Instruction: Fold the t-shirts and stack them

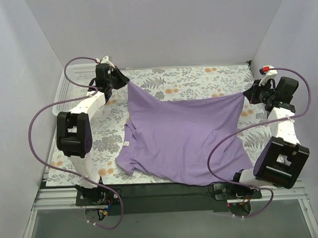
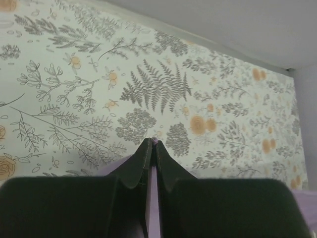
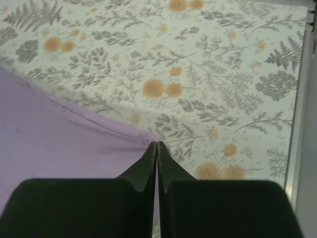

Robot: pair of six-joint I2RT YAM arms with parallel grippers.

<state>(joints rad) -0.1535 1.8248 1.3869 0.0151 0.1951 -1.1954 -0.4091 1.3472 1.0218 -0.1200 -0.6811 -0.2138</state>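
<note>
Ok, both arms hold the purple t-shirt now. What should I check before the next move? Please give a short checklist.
1. left gripper shut on the t-shirt at its far left corner: ok.
2. right gripper shut on its far right corner: ok.
3. Far edge straight between the grips: not ok, it dips.
4. Near edge on the table cover: not ok, it reaches over the dark front strip.
5. white basket apart from the cloth: ok.
6. No folds hidden underneath: cannot tell.
</note>
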